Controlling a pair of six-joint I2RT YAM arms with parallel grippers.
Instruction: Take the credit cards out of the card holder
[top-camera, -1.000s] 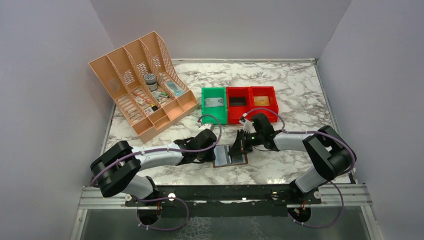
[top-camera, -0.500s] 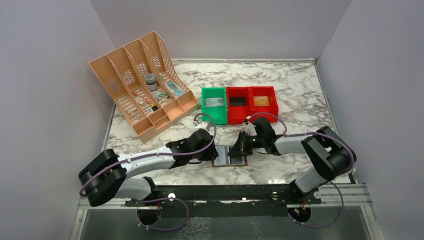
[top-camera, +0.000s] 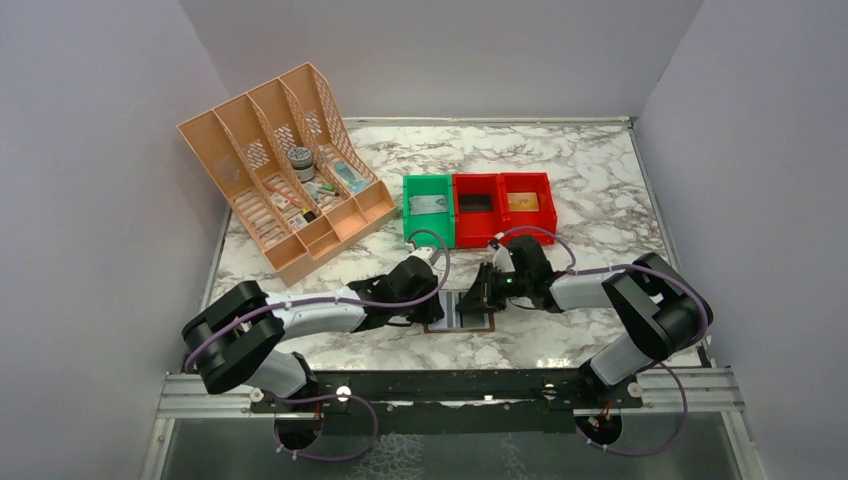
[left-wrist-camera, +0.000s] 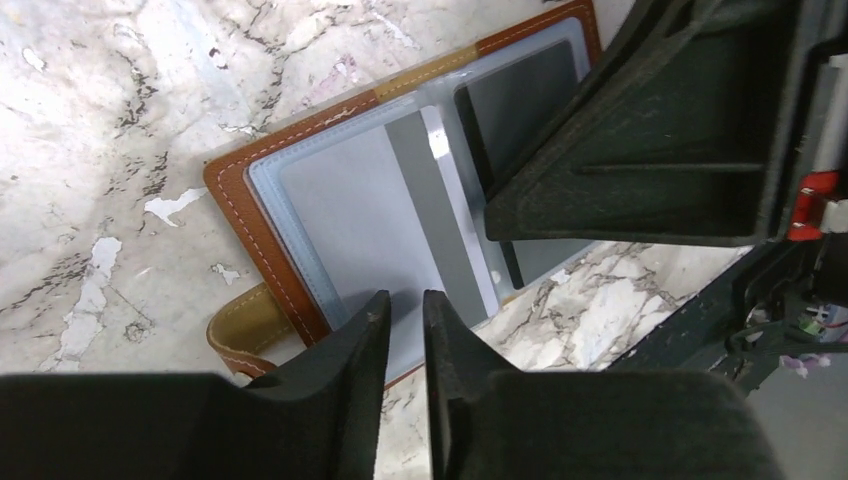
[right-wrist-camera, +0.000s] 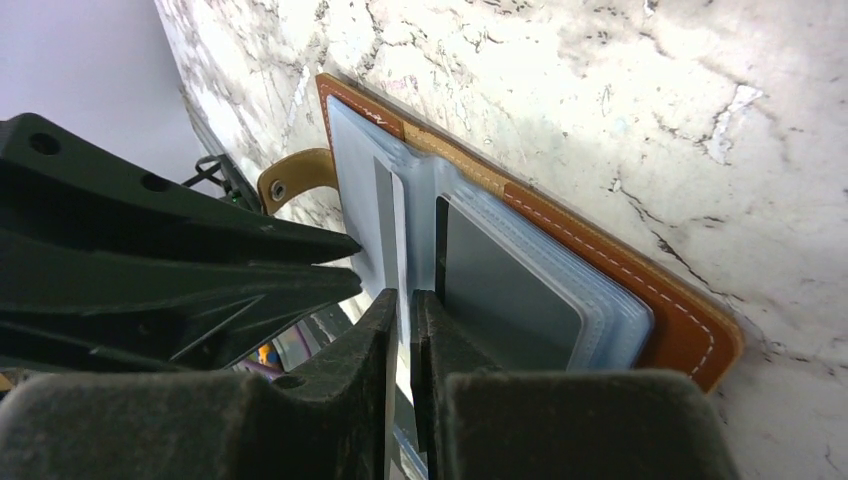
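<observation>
Two grippers now crowd the open card holder (top-camera: 462, 315) at the middle of the tabletop's near edge: left gripper (left-wrist-camera: 405, 300) swings back in, nearly shut over its left half, right gripper (right-wrist-camera: 400, 298) is empty near the fold, credit cards (right-wrist-camera: 505, 285) still pocketed, so extraction looks imminent.

left gripper (top-camera: 431, 300): shifted right, now at left edge of card holder (top-camera: 463, 313) | left elbow: swung outward, then returned

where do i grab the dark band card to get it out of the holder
Grip the banded card by the end that seems to poke past the card holder's edge, beside the fold, coming low from that end. The holder lies open flat, so only that end is free.
</observation>
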